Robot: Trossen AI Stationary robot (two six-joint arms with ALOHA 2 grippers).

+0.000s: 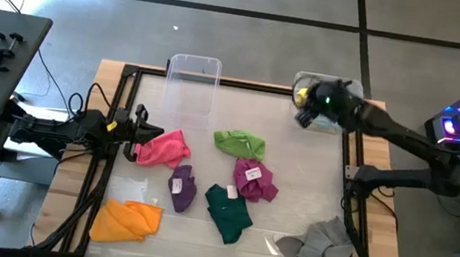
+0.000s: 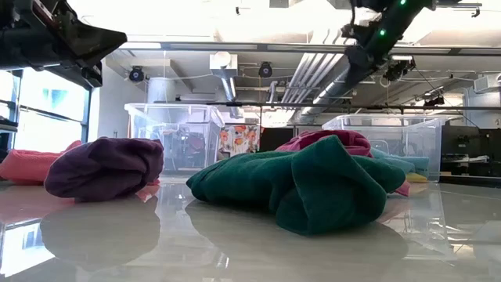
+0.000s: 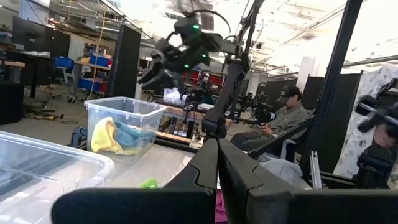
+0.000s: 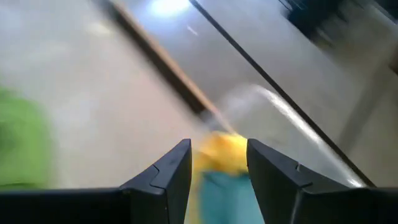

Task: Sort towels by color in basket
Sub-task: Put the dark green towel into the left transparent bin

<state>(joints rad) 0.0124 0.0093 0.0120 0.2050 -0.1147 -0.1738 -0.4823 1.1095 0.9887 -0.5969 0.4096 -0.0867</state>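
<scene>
Seven towels lie loose on the white table: pink (image 1: pixel 164 148), light green (image 1: pixel 240 142), magenta (image 1: pixel 254 179), purple (image 1: pixel 182 187), dark green (image 1: pixel 229 211), orange (image 1: pixel 127 220) and grey (image 1: pixel 317 244). A yellow towel (image 4: pixel 222 152) and a light blue towel (image 4: pixel 224 193) lie in the clear bin at the far right (image 3: pixel 118 124). My right gripper (image 4: pixel 219 152) is open and empty above that bin (image 1: pixel 304 112). My left gripper (image 3: pixel 217 146) is shut and empty, raised beside the pink towel at the table's left (image 1: pixel 141 130).
A second clear bin (image 1: pixel 194 78) stands at the far edge, left of the first, with nothing showing in it. Black frame rails (image 1: pixel 109 157) run along the table's sides. A person (image 3: pixel 280 118) sits beyond the table. A bare strip of table lies along the near edge in the low view (image 2: pixel 235 251).
</scene>
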